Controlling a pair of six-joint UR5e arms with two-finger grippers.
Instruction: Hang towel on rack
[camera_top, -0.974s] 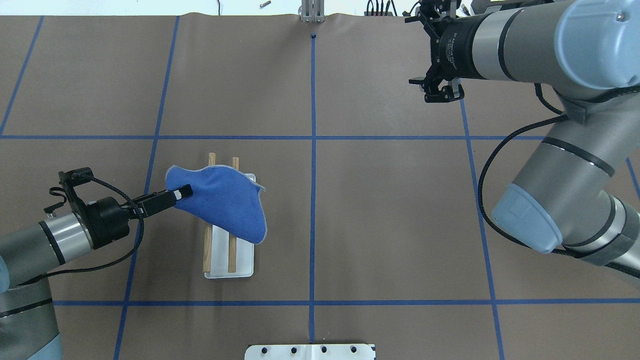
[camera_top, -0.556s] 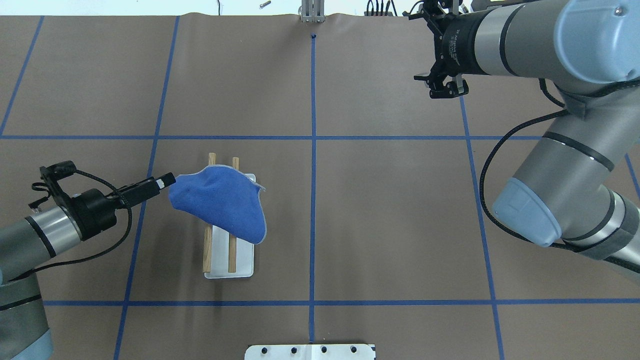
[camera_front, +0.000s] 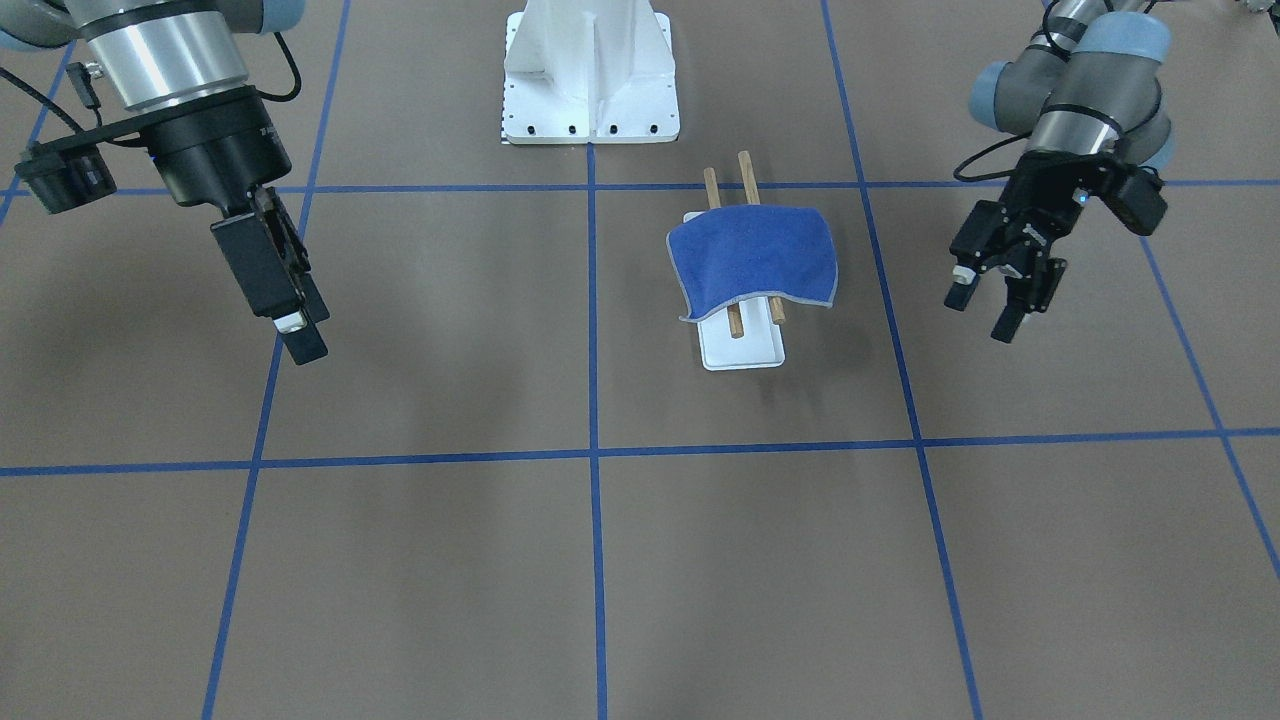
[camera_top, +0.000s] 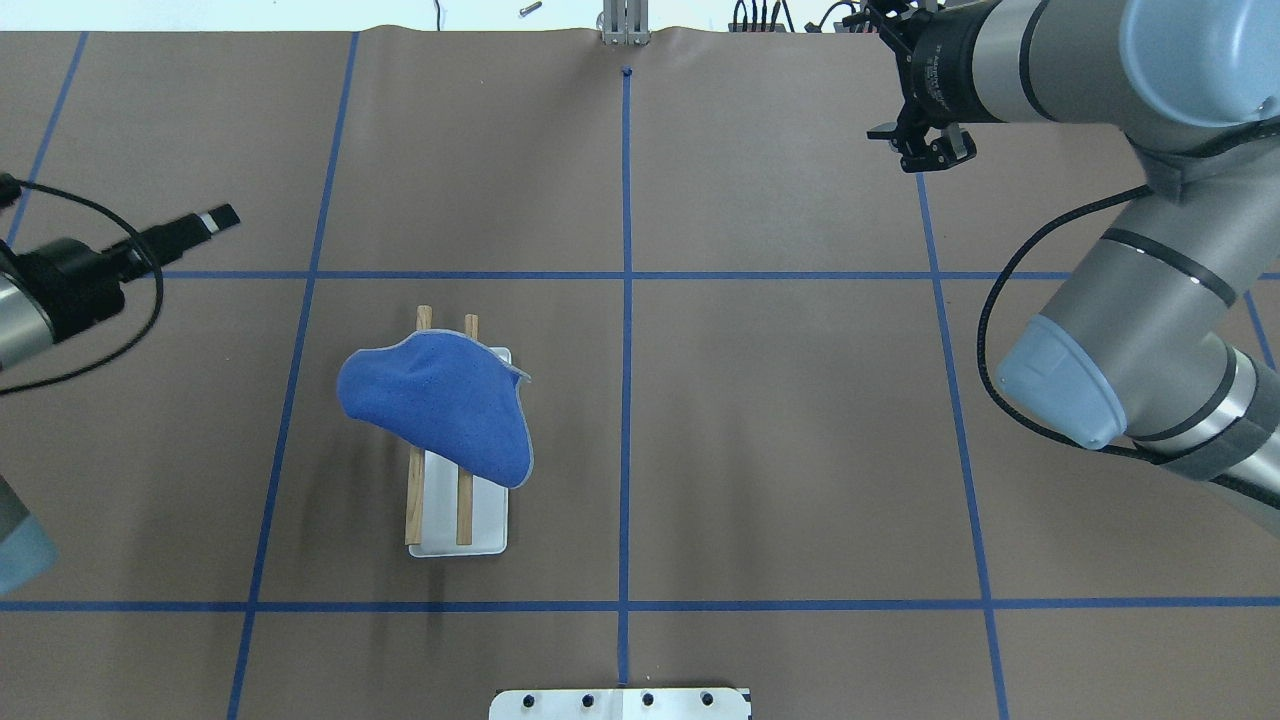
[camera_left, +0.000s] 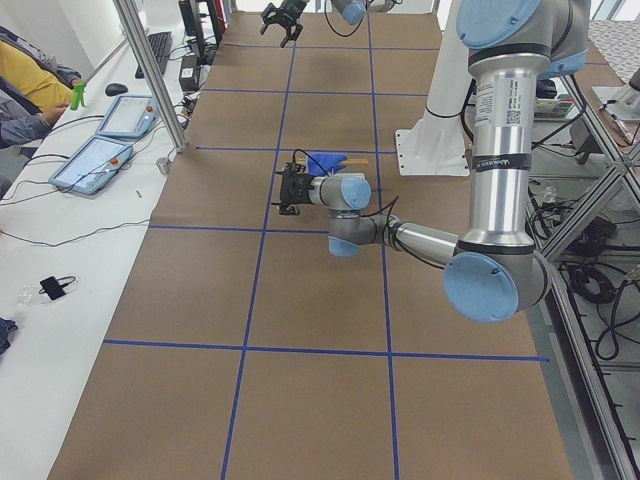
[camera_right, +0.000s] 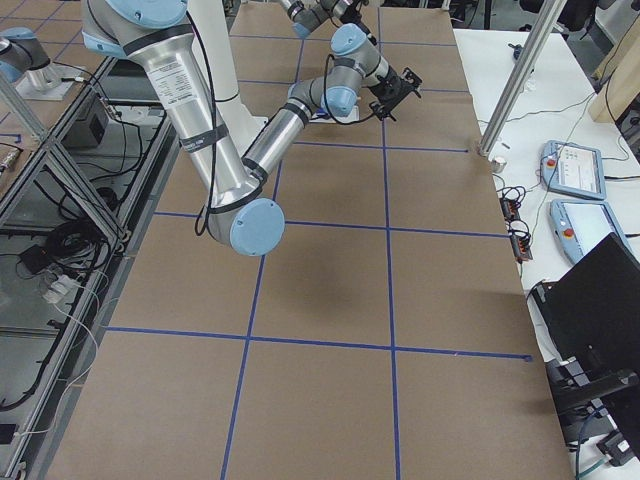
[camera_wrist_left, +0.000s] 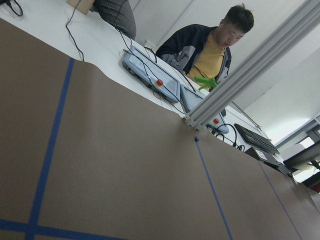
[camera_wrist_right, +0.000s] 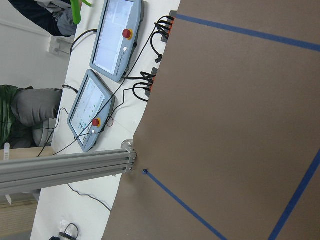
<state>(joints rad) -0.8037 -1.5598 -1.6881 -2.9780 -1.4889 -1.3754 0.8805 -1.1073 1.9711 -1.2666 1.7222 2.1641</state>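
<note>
The royal-blue towel lies draped over the two brown wooden rods of the rack, covering their far half and sagging off the left side. Nothing holds it. My left gripper is open and empty, well off to the left of the rack and above the table. My right gripper is open and empty, far away near the table's far right edge.
The big white bolted pedestal stands at the robot's side of the table, behind the rack. A metal post stands at the far edge. An operator and teach pendants are beyond it.
My left gripper has let go of the towel's left edge and pulled back to the left and farther away. The towel stays on the rods. My right gripper has moved toward the far edge.
</note>
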